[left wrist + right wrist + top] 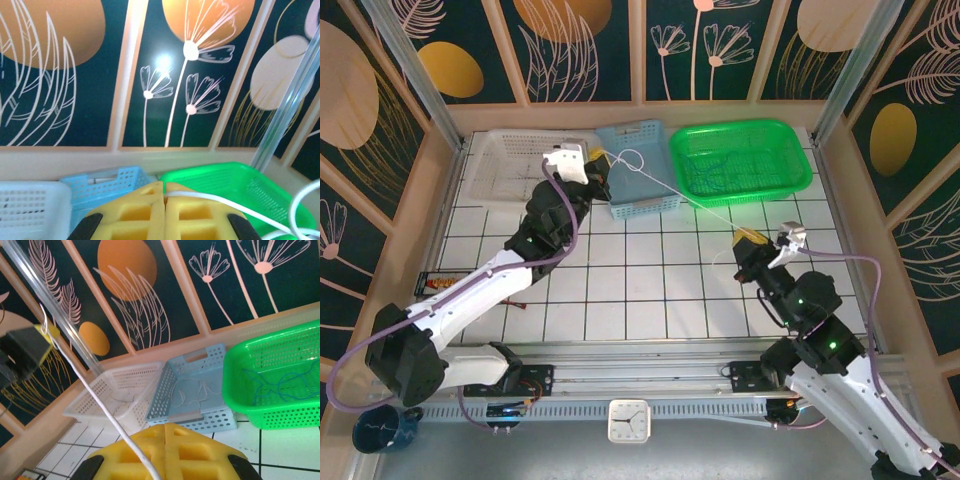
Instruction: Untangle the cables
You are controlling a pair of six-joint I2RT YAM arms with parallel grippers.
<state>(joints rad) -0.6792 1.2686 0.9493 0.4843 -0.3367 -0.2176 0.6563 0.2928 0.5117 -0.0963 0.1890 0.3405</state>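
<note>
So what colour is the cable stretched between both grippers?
White cable, clearest in the right wrist view.

white cable point(225, 206) cropped at right edge, ends hidden

A light-blue perforated plastic basket point(645, 208) sits on the white gridded bench point(650, 290); left of it, a white perforated plastic basket point(500, 170); right of it, a bright green plastic basket point(803, 160).
</note>
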